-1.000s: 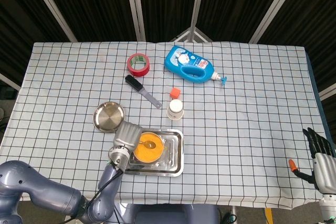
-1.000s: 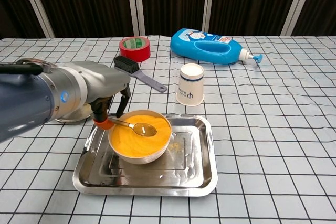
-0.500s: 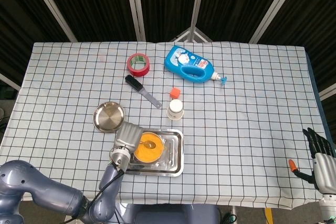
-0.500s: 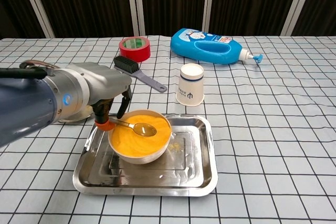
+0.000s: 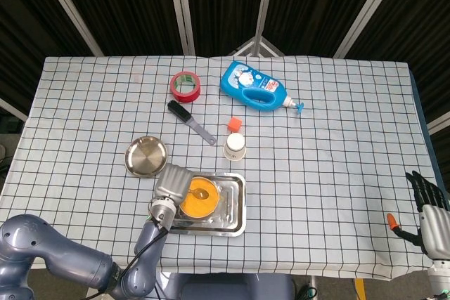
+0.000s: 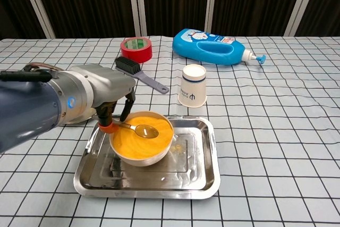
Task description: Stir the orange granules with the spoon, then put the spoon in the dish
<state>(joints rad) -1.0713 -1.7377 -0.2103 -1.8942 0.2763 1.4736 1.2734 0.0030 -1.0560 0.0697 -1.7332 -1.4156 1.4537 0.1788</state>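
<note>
A white bowl of orange granules (image 6: 141, 141) (image 5: 196, 201) stands in a steel tray (image 6: 191, 176) (image 5: 235, 209). A metal spoon (image 6: 139, 128) (image 5: 199, 192) lies with its bowl on the granules. My left hand (image 6: 109, 97) (image 5: 171, 182) grips the spoon's handle at the bowl's left rim. The round steel dish (image 5: 146, 156) sits on the cloth left of the tray, mostly hidden behind my left arm in the chest view. My right hand (image 5: 429, 212) hangs off the table's right edge, holding nothing, its fingers apart.
A paper cup (image 6: 192, 93) stands just behind the tray, with an orange cube (image 5: 233, 124) beyond it. A black brush (image 6: 139, 73), red tape roll (image 6: 136, 49) and blue bottle (image 6: 212, 46) lie further back.
My left hand has barely moved; the spoon's bowl stays on the granules. The right hand has not moved.
</note>
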